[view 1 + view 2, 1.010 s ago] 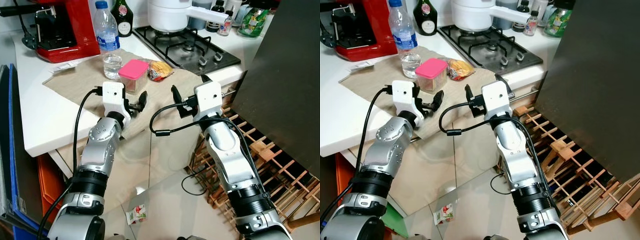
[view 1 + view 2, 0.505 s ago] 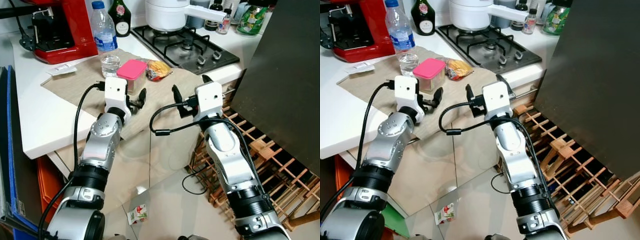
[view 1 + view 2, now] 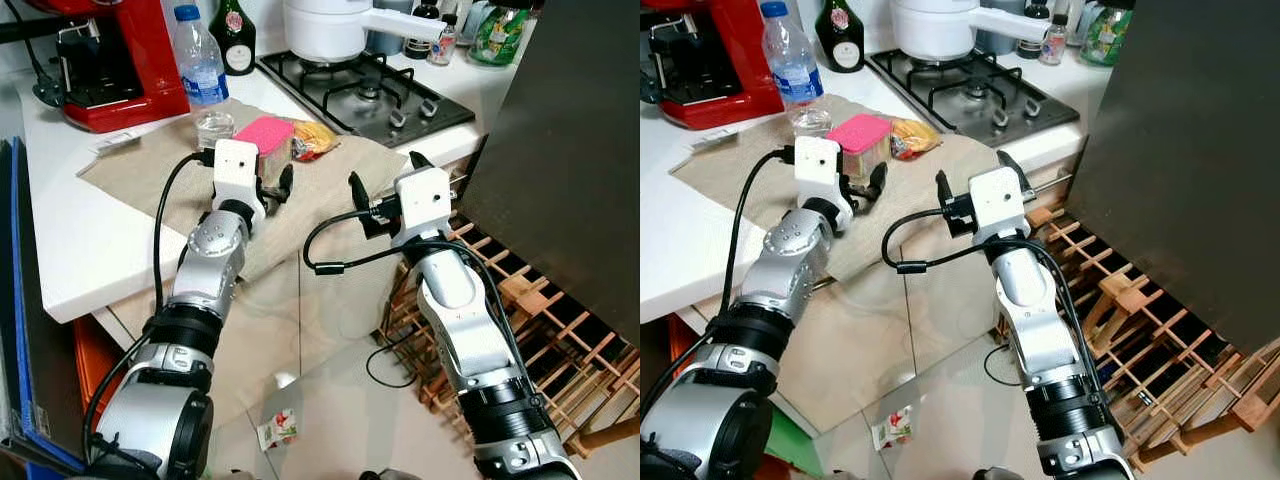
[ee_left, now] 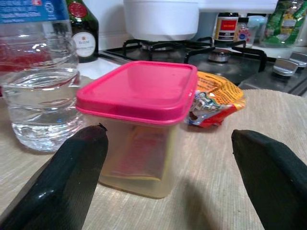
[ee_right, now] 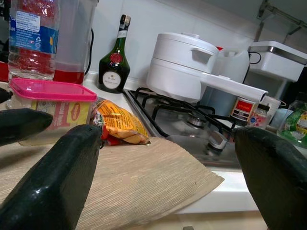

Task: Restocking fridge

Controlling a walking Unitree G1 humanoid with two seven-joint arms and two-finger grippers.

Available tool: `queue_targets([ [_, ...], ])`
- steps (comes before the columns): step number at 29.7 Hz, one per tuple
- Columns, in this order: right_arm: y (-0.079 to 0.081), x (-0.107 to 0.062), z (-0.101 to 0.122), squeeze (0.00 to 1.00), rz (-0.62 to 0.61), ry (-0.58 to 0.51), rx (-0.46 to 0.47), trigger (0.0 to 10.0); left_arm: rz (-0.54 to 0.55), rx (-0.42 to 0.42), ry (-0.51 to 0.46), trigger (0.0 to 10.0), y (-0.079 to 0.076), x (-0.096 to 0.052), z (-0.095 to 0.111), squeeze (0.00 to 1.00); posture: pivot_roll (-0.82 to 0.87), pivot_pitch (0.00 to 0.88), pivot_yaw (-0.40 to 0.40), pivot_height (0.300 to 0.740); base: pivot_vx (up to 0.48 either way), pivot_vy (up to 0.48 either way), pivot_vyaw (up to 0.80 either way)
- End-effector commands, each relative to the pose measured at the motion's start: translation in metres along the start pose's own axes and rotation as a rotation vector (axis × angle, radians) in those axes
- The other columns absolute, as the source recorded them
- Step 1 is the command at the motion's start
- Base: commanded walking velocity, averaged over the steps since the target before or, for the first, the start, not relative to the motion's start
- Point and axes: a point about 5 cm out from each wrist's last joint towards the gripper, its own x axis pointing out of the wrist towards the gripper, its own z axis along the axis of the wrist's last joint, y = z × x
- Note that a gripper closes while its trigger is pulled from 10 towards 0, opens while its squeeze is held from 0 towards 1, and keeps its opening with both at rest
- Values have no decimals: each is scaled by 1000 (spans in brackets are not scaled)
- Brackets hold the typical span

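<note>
Left claw (image 4: 168,163) nearer pink-lidded tub (image 4: 139,124), bottle (image 4: 36,72) beside.

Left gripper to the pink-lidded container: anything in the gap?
Nothing: in the left wrist view, bare beige cloth lies between the open left gripper and the pink-lidded container.

Bright, even kitchen light, sharp head views.
Soft shadows fall beneath the pink-lidded box (image 4: 136,125) on the cloth; glare glints off the water bottle (image 4: 41,72) beside it, and the close black fingers (image 4: 67,184) blur out of focus.
</note>
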Motion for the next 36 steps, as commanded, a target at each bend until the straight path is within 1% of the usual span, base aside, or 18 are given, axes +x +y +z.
queue_targets([
  [1, -3, -2, 3, 0, -22, -8, 1, 10000, 42, 10, 4, 10000, 8, 1, 1, 0, -83, 0, 36, 740, 0, 0, 0],
  [3, -3, -2, 3, 0, -21, -7, 2, 10000, 62, 8, 11, 10000, 11, 1, -1, 0, -79, 0, 32, 740, 0, 0, 0],
  [10, 0, -4, 3, 0, -17, -2, 7, 10000, 58, 4, 29, 10000, 10, 5, -5, 0, -76, 0, 23, 740, 0, 0, 0],
  [13, -1, -5, 3, 0, -17, 2, 10, 10000, 60, 28, 40, 10000, 10, 8, -7, 0, -79, 0, 15, 740, 0, 0, 0],
  [15, 0, -5, 2, 0, -13, 4, 11, 10000, 58, 5, 56, 10000, 9, 11, -9, 0, -79, 0, 15, 740, 0, 0, 0],
  [18, 1, -9, 4, 0, -3, 3, 0, 10000, 43, -45, 55, 10000, 4, 19, -1, 0, -117, 0, 19, 740, 0, 0, 0],
  [20, 1, -9, 4, 0, -3, 3, -2, 10000, 43, -49, 54, 10000, 3, 20, 0, 0, -117, 0, 19, 740, 0, 0, 0],
  [21, -3, -13, 4, 0, -14, 8, -14, 10000, 46, -45, 48, 10000, 4, 23, 5, 0, -140, 0, 25, 740, 0, 0, 0],
  [22, -3, -13, 4, 0, -14, 8, -14, 10000, 46, -45, 48, 10000, 4, 23, 5, 0, -140, 0, 25, 740, 0, 0, 0],
  [23, -6, -15, 3, 0, -25, 16, -19, 10000, 58, -40, 51, 10000, 6, 25, 7, 0, -143, 0, 26, 740, 0, 0, 0],
  [25, -6, -16, 3, 0, -27, 18, -19, 10000, 63, -40, 52, 10000, 6, 25, 7, 0, -146, 0, 26, 740, 0, 0, 0],
  [27, -6, -19, 2, 0, -26, 28, -20, 10000, 96, -48, 65, 10000, 11, 25, 6, 0, -151, 0, 23, 740, 0, 0, 0],
  [32, -4, -21, 2, 0, -21, 35, -17, 10000, 95, -54, 84, 10000, 11, 24, 2, 0, -149, 0, 17, 740, 0, 0, 0],
  [33, -4, -21, 2, 0, -18, 37, -16, 10000, 90, -54, 94, 6078, 10, 23, 0, 0, -148, 0, 15, 740, 0, 0, 0],
  [34, -3, -21, 2, 0, -17, 39, -16, 10000, 70, -61, 101, 0, 9, 23, -2, 0, -149, 0, 15, 740, 0, 0, 0],
  [35, -3, -21, 2, 0, -17, 39, -16, 10000, 70, -61, 101, 0, 9, 23, -2, 0, -149, 0, 15, 740, 0, 0, 0],
  [36, -3, -21, 3, 0, -15, 42, -16, 10000, 9, -48, 114, 0, 3, 21, -9, 0, -151, 0, 13, 740, 0, 0, 0],
])
